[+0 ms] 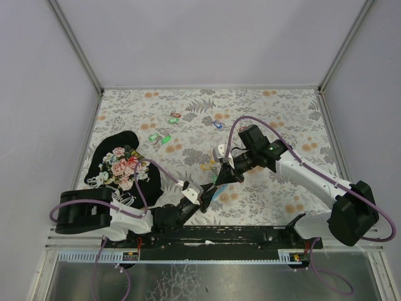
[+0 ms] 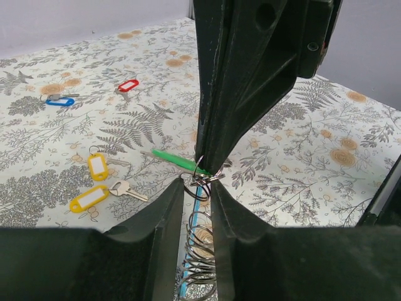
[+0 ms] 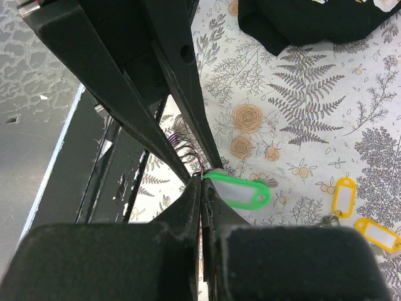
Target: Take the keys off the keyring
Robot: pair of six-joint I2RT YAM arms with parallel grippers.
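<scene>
Desk (image 1: 269, 113) under a fern-print cover, most open room toward its right edge; black floral cloth (image 1: 122, 166) crumpled at the left edge. Left gripper (image 2: 197, 185) and right gripper (image 3: 202, 182) meet tip to tip over the near-middle. The left is clamped on the keyring (image 2: 200, 254), a springy wire coil; the right is pressed fully together at the tag end of the keys (image 3: 241, 191), a flat green plastic tag. Two yellow tags (image 2: 97, 166) lie loose nearby.

— Where's the top camera?
— High over the near edge of the table (image 1: 263, 106), looking down across all of it.
— The wrist cameras?
— Close, facing each other; both show the green key tag (image 2: 178, 162).
</scene>
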